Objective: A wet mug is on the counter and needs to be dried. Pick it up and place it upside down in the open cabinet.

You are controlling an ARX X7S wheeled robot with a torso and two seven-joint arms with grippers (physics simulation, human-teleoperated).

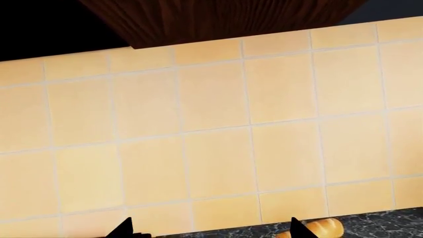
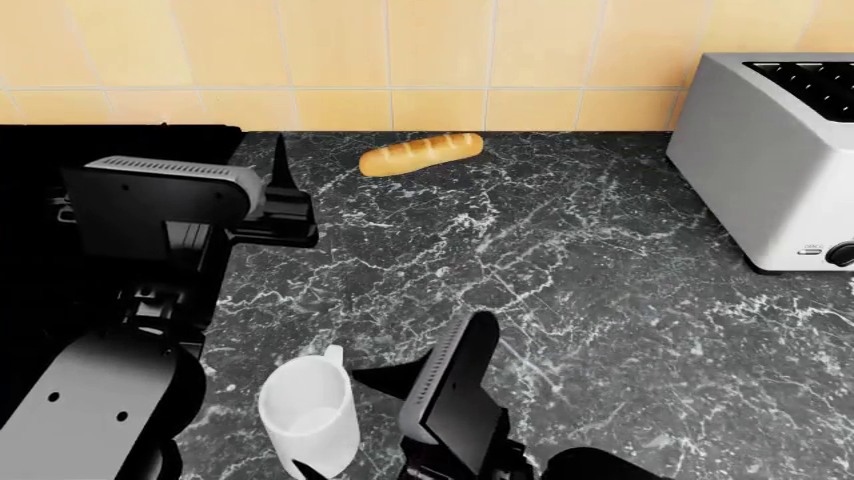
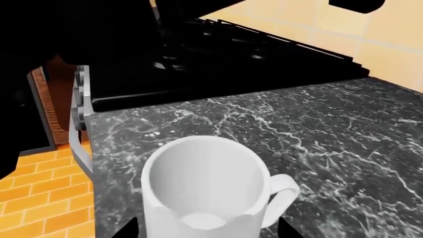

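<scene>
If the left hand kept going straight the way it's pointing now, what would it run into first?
Most likely the tiled wall. The left hand faces it squarely, with only a bread loaf lying off to one side near a fingertip. Depth to the wall is unclear.

No legible text, label, brand, number or sign appears in any of the three views. The toaster (image 2: 774, 150) carries small marks beside its knob at the lower front edge — too small and blurred to read. The mug (image 2: 310, 410) is plain white, with no print on the wall that shows.
</scene>
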